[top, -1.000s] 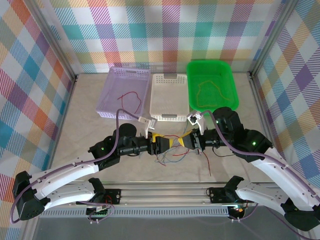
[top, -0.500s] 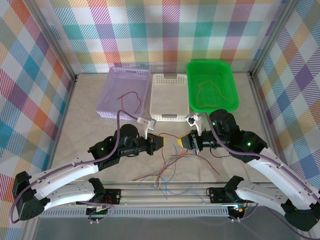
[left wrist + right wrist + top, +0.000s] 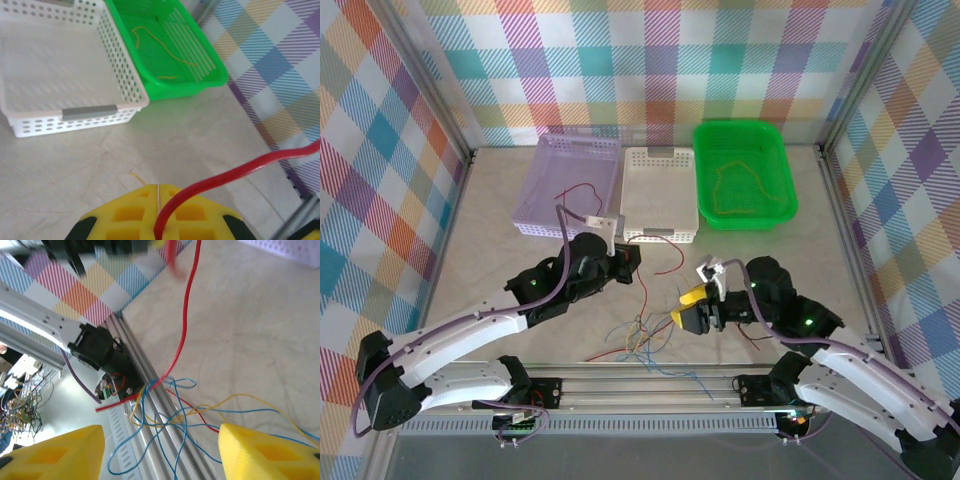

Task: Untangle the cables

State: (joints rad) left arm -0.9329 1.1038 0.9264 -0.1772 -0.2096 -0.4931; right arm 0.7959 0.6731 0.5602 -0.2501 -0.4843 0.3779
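The left hand [image 3: 158,200] is clenched on the red cable [image 3: 235,172], holding it raised, apparently so it can slide free of the tangled cables [image 3: 645,345] lying on the surface [image 3: 500,230] at the near edge. The right hand [image 3: 160,440] hangs released above them, grasping nothing.

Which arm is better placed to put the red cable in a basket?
Left: the left gripper is shut on the red cable near the white basket; the right gripper is open and empty.
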